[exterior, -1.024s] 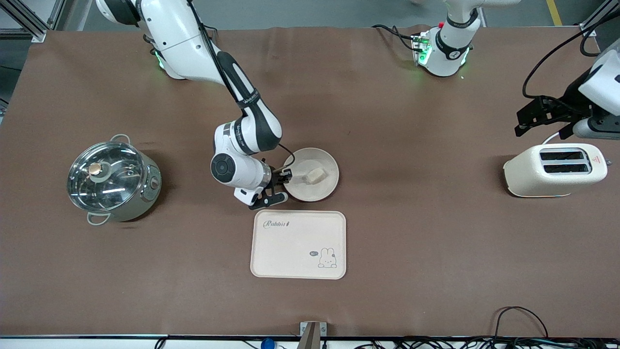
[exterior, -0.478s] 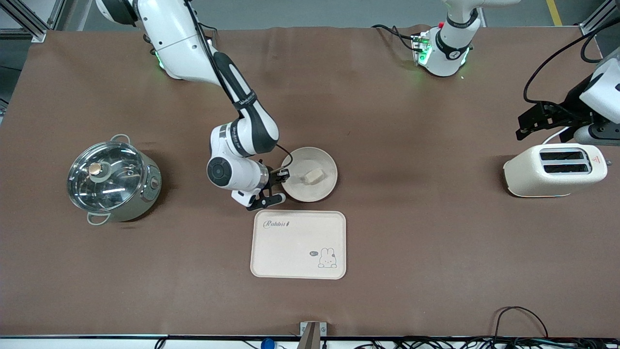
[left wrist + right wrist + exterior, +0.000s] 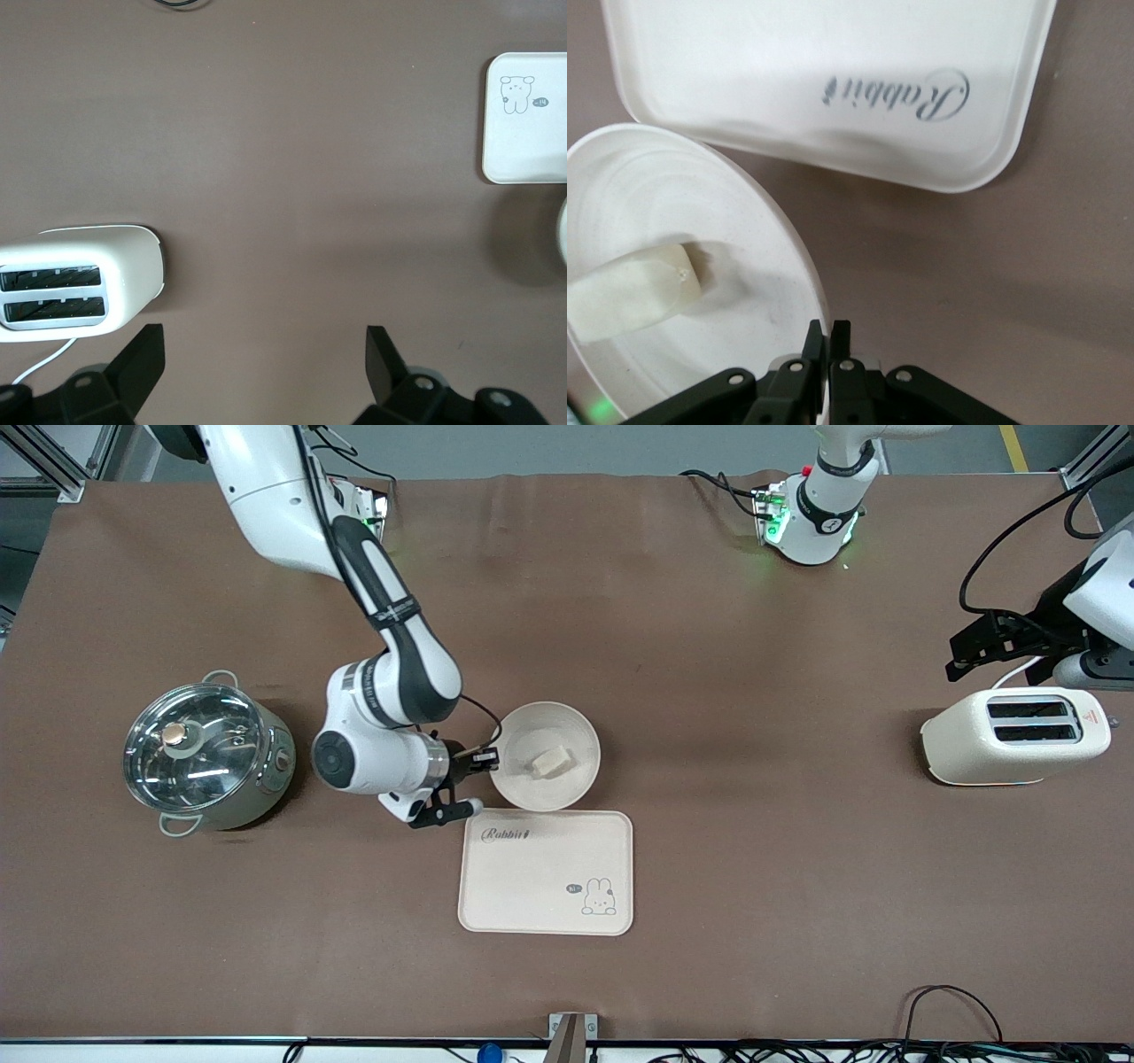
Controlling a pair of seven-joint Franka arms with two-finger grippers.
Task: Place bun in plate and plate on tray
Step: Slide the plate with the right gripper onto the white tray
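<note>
The round cream plate (image 3: 567, 786) is held up off the table, tilted, just above the tray's edge nearest the robots. The pale bun (image 3: 550, 761) lies in it. My right gripper (image 3: 490, 761) is shut on the plate's rim at the side toward the right arm's end. In the right wrist view the fingers (image 3: 828, 341) pinch the rim of the plate (image 3: 762, 257), with the bun (image 3: 633, 297) inside. The cream tray (image 3: 532, 886) with "Rabbit" script lies flat on the table, nearer the front camera; it also shows in the right wrist view (image 3: 771, 80). My left gripper (image 3: 264, 354) is open and empty, above the toaster.
A glass-lidded pot (image 3: 205, 753) stands toward the right arm's end of the table. A cream toaster (image 3: 1014, 735) stands toward the left arm's end and shows in the left wrist view (image 3: 80, 279). Cables run along the table's front edge.
My right gripper has lifted the plate with the bun and carried it toward the tray and the right arm's end. The left arm has barely moved.
</note>
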